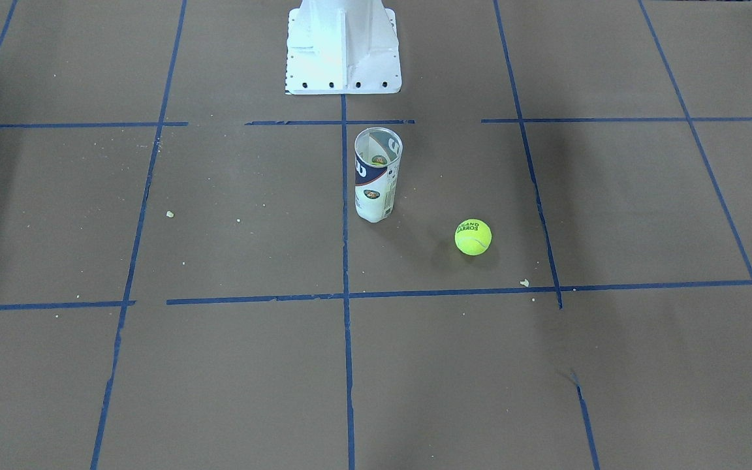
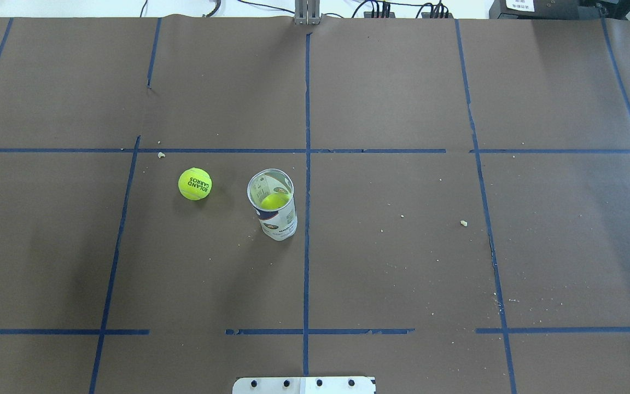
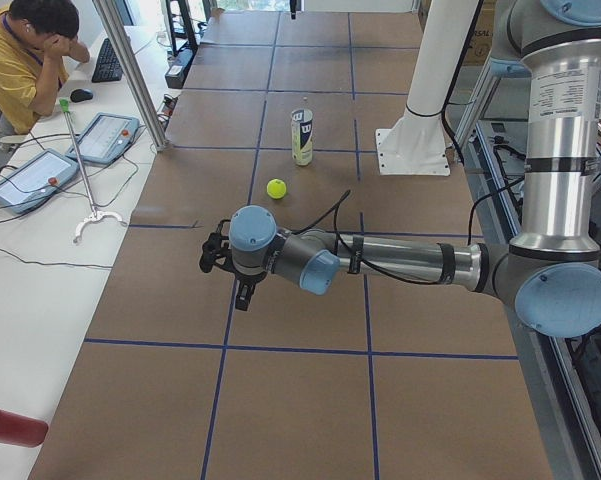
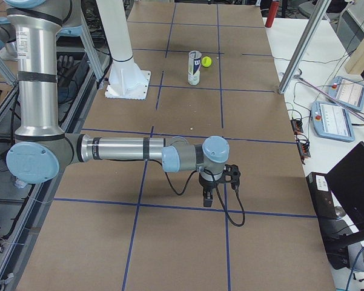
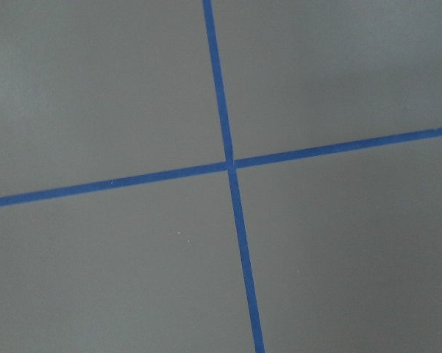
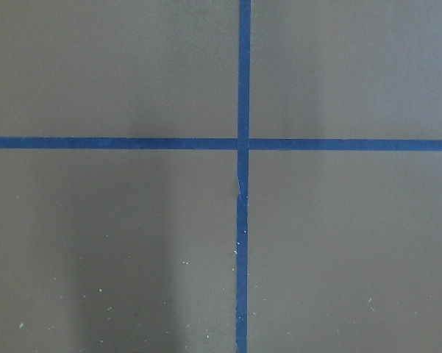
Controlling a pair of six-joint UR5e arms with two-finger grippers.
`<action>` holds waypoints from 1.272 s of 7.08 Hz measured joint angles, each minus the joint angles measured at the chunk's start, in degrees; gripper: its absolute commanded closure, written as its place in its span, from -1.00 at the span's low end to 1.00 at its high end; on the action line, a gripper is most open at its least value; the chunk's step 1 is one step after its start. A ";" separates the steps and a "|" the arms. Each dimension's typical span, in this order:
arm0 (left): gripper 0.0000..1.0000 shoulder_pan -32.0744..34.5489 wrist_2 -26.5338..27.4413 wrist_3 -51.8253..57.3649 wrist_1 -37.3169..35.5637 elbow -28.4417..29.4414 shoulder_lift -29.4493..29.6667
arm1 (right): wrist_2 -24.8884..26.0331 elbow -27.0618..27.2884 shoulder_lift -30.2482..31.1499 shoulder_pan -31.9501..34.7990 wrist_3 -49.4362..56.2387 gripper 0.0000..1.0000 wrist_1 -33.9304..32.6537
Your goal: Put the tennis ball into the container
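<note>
Overhead exterior: tennis ball (image 2: 194,184) near container (image 2: 278,223) holding another ball (image 2: 274,201); left gripper (image 3: 242,297), right gripper (image 4: 207,198): cannot tell

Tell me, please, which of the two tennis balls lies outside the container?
The tennis ball showing black lettering, beside the container; the other ball sits inside it.

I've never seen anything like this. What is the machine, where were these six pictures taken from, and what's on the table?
It is a robot with two jointed arms at a brown table marked with blue tape. Two pictures look down on it, one from behind the robot, one facing it; two are taken from the table's ends; two come from cameras on the wrists and show only tabletop. A tennis ball lies beside an upright clear tube. The left gripper and right gripper hover away from both, holding neither.
</note>
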State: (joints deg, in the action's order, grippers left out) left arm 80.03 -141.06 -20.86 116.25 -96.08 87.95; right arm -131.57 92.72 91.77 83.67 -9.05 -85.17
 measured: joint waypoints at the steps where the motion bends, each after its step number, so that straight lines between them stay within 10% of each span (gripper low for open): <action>1: -1.00 -5.46 2.17 -11.98 5.33 -1.44 0.94 | 0.00 0.00 0.02 0.00 0.00 -1.00 0.00; 5: -0.94 -24.75 10.88 -53.95 2.33 -3.17 16.36 | 0.00 0.00 -0.01 0.00 0.00 -1.00 0.00; 9: -0.98 -39.29 25.23 -71.54 -12.84 -2.67 28.37 | 0.00 0.00 -0.01 0.00 0.00 -1.00 0.00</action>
State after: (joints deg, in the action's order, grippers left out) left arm 40.75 -115.83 -92.40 103.41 -98.75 116.32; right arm -131.57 92.72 91.76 83.67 -9.05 -85.17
